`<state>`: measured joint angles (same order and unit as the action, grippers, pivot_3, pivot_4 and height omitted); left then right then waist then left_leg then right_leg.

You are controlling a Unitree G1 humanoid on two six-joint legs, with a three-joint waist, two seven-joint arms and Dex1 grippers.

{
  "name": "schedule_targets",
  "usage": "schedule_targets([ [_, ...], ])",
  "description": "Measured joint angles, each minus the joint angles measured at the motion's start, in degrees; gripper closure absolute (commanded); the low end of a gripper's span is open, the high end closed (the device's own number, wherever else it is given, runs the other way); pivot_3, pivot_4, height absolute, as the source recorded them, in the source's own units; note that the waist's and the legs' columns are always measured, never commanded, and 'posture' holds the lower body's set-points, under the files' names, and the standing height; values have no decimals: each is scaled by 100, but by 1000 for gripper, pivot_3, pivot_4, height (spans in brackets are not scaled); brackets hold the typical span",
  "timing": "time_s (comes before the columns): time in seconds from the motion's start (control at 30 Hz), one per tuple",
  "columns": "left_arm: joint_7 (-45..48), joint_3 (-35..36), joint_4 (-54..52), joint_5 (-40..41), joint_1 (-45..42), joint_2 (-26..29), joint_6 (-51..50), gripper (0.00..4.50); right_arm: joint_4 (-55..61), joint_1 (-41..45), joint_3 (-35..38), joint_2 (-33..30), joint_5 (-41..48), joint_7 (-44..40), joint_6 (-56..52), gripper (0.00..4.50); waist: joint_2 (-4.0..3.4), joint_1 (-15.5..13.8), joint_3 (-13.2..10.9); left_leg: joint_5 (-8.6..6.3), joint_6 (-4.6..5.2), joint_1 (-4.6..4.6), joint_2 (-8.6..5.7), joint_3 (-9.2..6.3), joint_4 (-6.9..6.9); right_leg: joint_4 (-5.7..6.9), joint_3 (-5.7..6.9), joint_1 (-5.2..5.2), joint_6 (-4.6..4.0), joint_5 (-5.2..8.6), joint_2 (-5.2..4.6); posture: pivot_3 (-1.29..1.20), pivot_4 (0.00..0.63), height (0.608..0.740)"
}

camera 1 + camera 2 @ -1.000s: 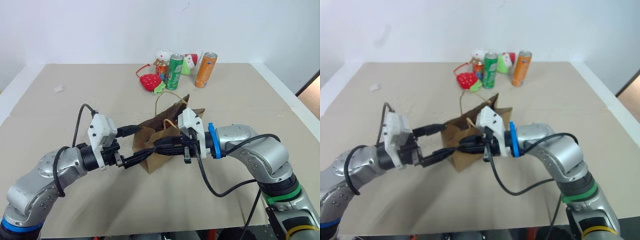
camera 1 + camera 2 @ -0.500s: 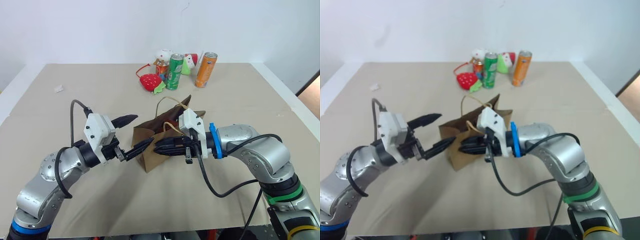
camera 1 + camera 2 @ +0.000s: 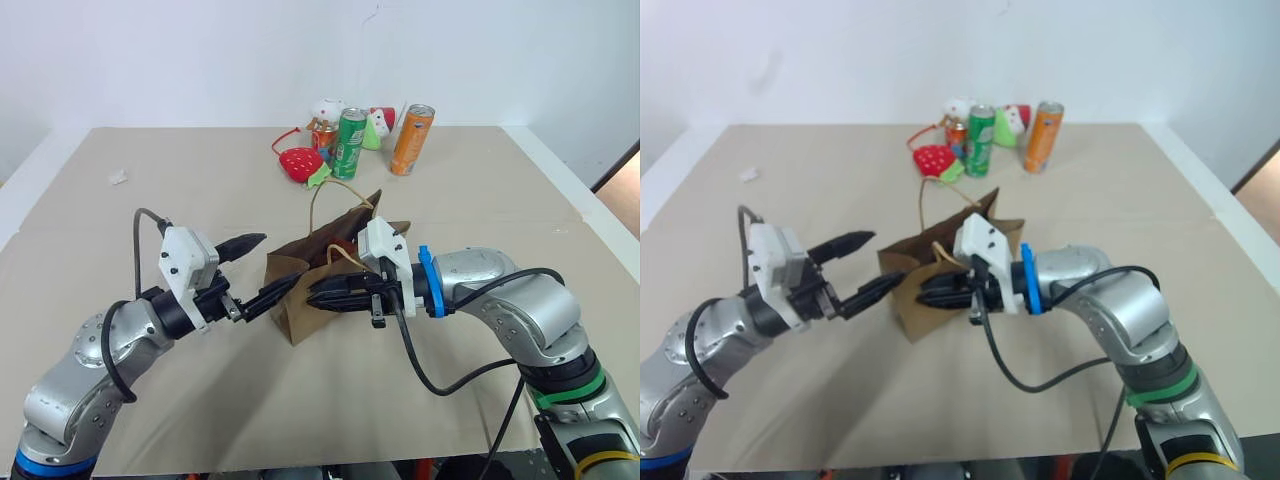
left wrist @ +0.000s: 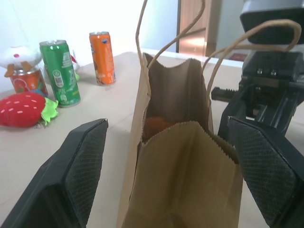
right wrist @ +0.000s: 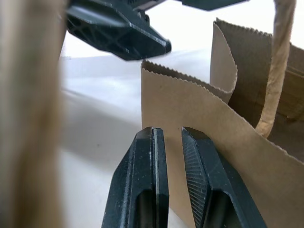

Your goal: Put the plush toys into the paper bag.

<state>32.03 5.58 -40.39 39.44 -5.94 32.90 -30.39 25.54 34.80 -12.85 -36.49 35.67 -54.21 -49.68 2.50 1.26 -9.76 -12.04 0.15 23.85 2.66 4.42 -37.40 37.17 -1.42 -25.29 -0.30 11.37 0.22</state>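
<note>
Standing paper bag [image 3: 300, 290], flanked by claws (perhaps touching)

i see the paper bag [image 3: 322, 283] as matt brown kraft paper with saw-toothed top edges and twisted tan cord handles. just past my left gripper [image 3: 268, 268], its fingers [image 4: 83, 166] are matt black plastic with cross-hatched pads. the cans [image 3: 349, 143] look glossy metal, the strawberry plush [image 3: 301, 163] fuzzy cloth, the worktop [image 3: 150, 180] smooth, matt beige.
</note>
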Motion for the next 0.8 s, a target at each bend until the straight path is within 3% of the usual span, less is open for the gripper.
schedule_targets([
  [0.2,143,-30,78,9,-4,126,-13,347,0,-3,0,66,-6,47,11,3642,0,-1,0,0,0,1,-1,1,0,-2,0,-1,-1,0,-3,0,150,740],
  [0.5,21,110,76,786,-95,135,-448,347,1,-46,-2,-20,-51,16,37,3642,0,-1,0,0,0,1,0,-2,0,-2,3,-1,-1,1,-1,0,150,740],
  [0.8,104,-177,75,320,-28,238,-425,347,2,-72,-49,-22,-105,-34,55,3642,0,-1,0,0,0,1,-1,1,2,-3,1,-1,-2,1,-3,0,150,740],
])
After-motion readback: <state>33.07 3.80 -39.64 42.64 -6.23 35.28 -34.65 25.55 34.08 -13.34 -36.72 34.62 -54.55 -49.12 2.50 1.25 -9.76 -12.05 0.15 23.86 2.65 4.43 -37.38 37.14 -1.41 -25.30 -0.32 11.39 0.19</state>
